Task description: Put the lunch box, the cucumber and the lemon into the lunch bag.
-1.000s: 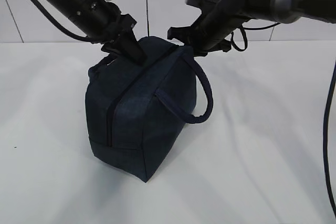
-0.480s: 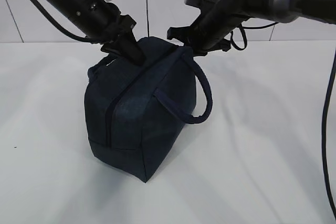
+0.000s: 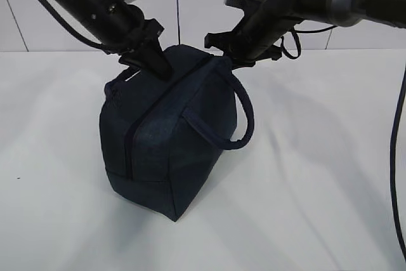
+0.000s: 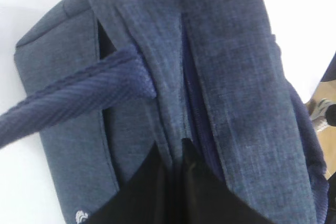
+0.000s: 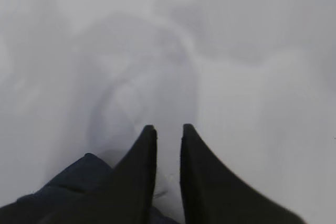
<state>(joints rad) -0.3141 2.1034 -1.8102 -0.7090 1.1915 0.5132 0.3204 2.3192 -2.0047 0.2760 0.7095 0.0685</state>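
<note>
The dark navy lunch bag (image 3: pixel 171 150) stands on the white table with its zipper (image 3: pixel 130 144) closed. The lunch box, the cucumber and the lemon are out of view. My left gripper (image 3: pixel 158 68) presses down on the bag's top. In the left wrist view it (image 4: pixel 170 141) is shut on a fold of the bag's fabric (image 4: pixel 236 77) beside the zipper (image 4: pixel 191 77). My right gripper (image 3: pixel 219 52) hovers at the bag's far top end. It (image 5: pixel 168 127) stands open, nothing between its tips, a corner of the bag (image 5: pixel 68 187) below it.
One loop handle (image 3: pixel 244 112) hangs off the bag's right side, the other (image 4: pixel 79 98) crosses the left wrist view. A small white logo (image 4: pixel 80 216) shows on the bag's side. White table (image 3: pixel 317 188) spreads all round. A black cable (image 3: pixel 399 157) hangs at the right edge.
The bag's top has leaned slightly to the left, with my left gripper on it. The hanging handle has swung a little inwards.
</note>
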